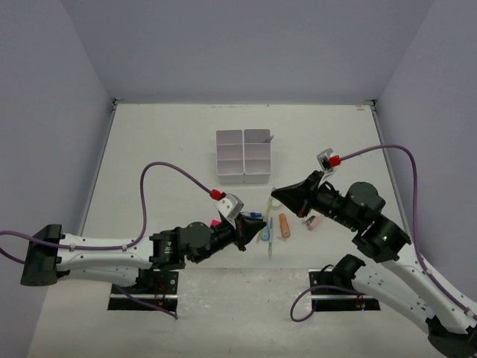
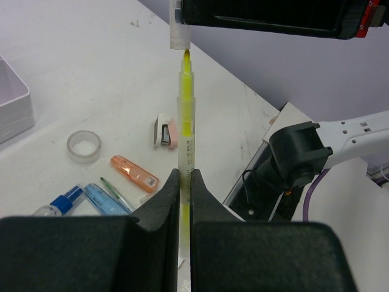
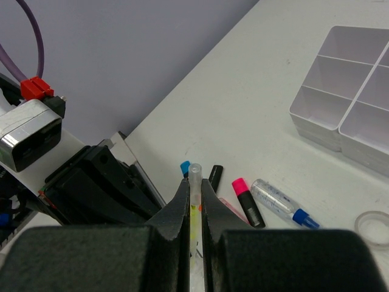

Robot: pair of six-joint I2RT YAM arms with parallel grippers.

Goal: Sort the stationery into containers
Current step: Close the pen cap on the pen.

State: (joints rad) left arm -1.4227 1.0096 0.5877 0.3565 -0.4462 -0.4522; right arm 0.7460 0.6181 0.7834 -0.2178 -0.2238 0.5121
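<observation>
a yellow highlighter (image 2: 185, 121) is being clamped by the left jaws and its cap (image 2: 179, 35) by the right jaws, both shut, with most stationery (image 1: 285, 225) lying outside the tray (image 1: 244, 177).

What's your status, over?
Left gripper shut on yellow highlighter. Right gripper shut on its clear cap, mouth at the tip. Nothing blocking the white tray.

You had a white table (image 1: 164, 142) under everything, matt and mostly clean (a few dark specks (image 2: 135, 23) showed on it in the left wrist view). Plain lavender walls (image 1: 246, 45) closed it in on three sides. A thin pale strip (image 1: 246, 103) ran along the back wall's foot.
</observation>
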